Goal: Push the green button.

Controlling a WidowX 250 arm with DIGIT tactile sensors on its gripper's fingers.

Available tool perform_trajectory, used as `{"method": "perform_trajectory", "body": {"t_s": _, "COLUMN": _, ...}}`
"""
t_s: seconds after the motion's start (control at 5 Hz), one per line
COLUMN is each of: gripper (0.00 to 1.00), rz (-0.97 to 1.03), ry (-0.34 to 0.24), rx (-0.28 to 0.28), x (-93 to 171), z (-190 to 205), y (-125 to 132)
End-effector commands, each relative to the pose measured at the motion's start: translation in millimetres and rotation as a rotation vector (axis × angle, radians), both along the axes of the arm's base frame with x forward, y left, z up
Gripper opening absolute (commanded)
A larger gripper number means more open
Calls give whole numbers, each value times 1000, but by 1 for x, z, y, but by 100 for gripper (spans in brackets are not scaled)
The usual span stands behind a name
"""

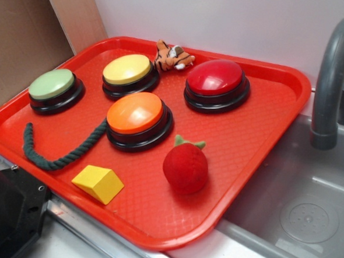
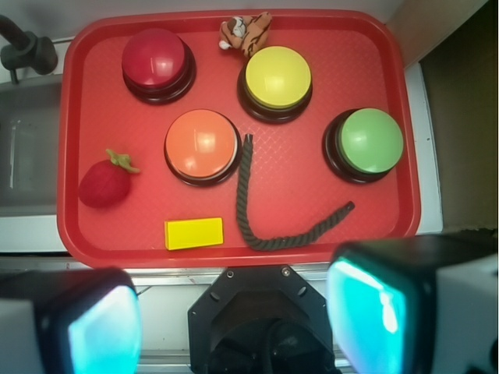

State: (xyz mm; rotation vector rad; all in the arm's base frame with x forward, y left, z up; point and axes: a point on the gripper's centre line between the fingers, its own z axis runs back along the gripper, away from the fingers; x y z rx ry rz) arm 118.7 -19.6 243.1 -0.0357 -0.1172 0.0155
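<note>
here, a red tray (image 1: 277, 122) is seen beside a grey sink (image 1: 305, 208) with a grey faucet (image 1: 330, 84). the green button (image 1: 52, 85), pale and domed on a black base, is set at the tray's far-left corner in the exterior view and at the right side in the wrist view (image 2: 371, 140). just beside it the yellow button (image 1: 127, 69) is placed, with a small toy tiger (image 1: 172, 56) touching that button's far side. the orange button (image 1: 135, 114) and the red button (image 1: 215, 78) are found nearer the middle and the sink side. a dark green rope (image 1: 57, 155) is laid from the orange button's base toward the tray's left edge, near the green button but apart from it. a yellow block (image 1: 97, 183) and a red plush strawberry (image 1: 185, 166) are set near the front rim. the gripper (image 2: 234, 319) is held off the tray, above its front edge, with its two fingers (image 2: 382, 312) spread wide apart and nothing between them.
</note>
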Motion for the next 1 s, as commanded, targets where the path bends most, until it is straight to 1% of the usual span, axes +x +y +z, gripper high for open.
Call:
{"method": "perform_trajectory", "body": {"t_s": 0.0, "gripper": 100, "rz": 0, "ry": 0, "rx": 0, "x": 0, "z": 0, "y": 0}}
{"method": "perform_trajectory", "body": {"t_s": 0.2, "gripper": 100, "rz": 217, "ry": 99, "rx": 10, "x": 50, "z": -30, "y": 42}}
{"method": "perform_trajectory", "body": {"t_s": 0.4, "gripper": 100, "rz": 430, "ry": 145, "rx": -41, "x": 89, "z": -52, "y": 77}}
{"method": "perform_trajectory", "body": {"t_s": 0.6, "gripper": 100, "rz": 689, "ry": 79, "rx": 53, "x": 86, "z": -72, "y": 110}}
{"method": "perform_trajectory", "body": {"t_s": 0.8, "gripper": 100, "rz": 825, "ry": 11, "rx": 26, "x": 77, "z": -98, "y": 129}}
